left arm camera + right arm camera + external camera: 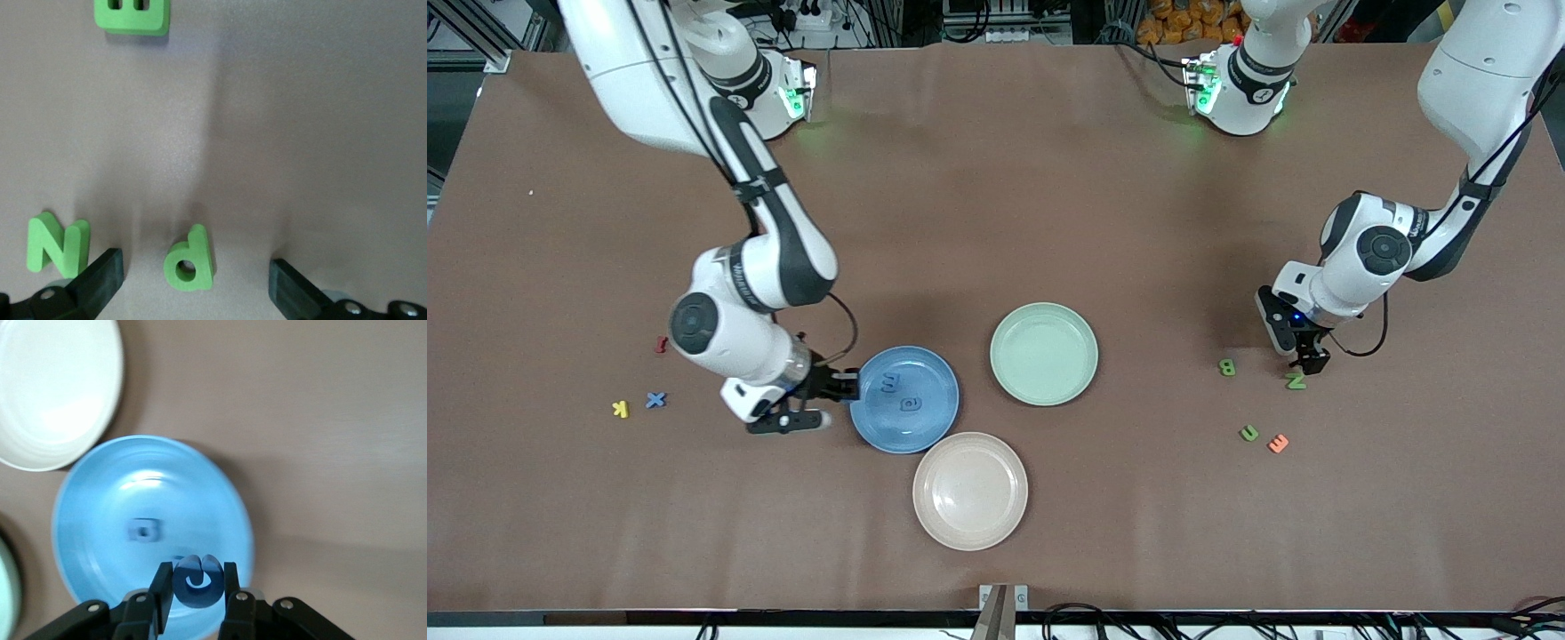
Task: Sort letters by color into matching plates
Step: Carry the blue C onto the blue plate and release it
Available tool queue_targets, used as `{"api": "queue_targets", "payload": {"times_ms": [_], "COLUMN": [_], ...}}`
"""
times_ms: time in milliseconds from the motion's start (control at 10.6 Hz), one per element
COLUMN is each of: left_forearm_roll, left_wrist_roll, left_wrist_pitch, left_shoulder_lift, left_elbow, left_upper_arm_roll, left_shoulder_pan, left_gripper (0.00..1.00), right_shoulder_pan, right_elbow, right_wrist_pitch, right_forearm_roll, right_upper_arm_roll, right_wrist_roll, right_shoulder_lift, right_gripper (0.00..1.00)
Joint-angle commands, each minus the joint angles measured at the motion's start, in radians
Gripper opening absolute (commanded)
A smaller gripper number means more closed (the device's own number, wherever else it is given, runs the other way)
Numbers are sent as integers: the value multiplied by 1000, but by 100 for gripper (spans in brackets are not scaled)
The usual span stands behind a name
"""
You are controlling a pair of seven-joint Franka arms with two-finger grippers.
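1. My right gripper (193, 587) clamps a chunky blue foam letter (197, 581) over the glossy round blue plate (938, 422), where a blue "a" (909, 403) lies.
2. The mint plate (1044, 354) sits beside it.
3. My left gripper (193, 280) is spread wide around a matte green "d" (190, 260), beside the "N" (57, 247).

Setting: robotics laboratory, bench-top test station. Evidence: wide table covered in plain brown matte sheeting (996, 222); two white-and-black jointed robot arms, their round bases (1240, 89) bolted along one table edge and lit by green indicator lights; silver aluminium framing (480, 36) at one corner; bundled black cables (1103, 613) trailing off the table edges; what appears to be a white power strip (805, 18) past the bases, partly hidden.
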Motion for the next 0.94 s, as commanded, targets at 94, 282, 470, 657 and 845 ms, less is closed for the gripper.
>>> {"api": "queue_targets", "payload": {"times_ms": [94,282,470,657,845], "left_forearm_roll": [32,21,19,19,19], "left_wrist_roll": [-12,-25,-51,-50,-50], "left_wrist_pitch": [8,8,8,6,6], "left_shoulder_lift": [24,28,19,13,8], "left_elbow": [8,11,11,11,9], "left_upper_arm_roll": [-4,-7,-28,-31,-50], "left_shoulder_pan": [22,22,24,27,39], "left_gripper": [100,100,100,100,100], "right_shoulder_pan": [87,101,97,87,78], "right_elbow": [143,143,144,146,144], "right_wrist_pitch": [18,21,27,26,24], "right_forearm_roll": [25,25,17,14,14], "right_upper_arm_roll": [-11,-8,-11,-14,-32], "right_wrist_roll": [73,76,57,-37,-61], "right_shoulder_lift": [123,126,130,124,118], "right_gripper": [25,34,100,100,100]}}
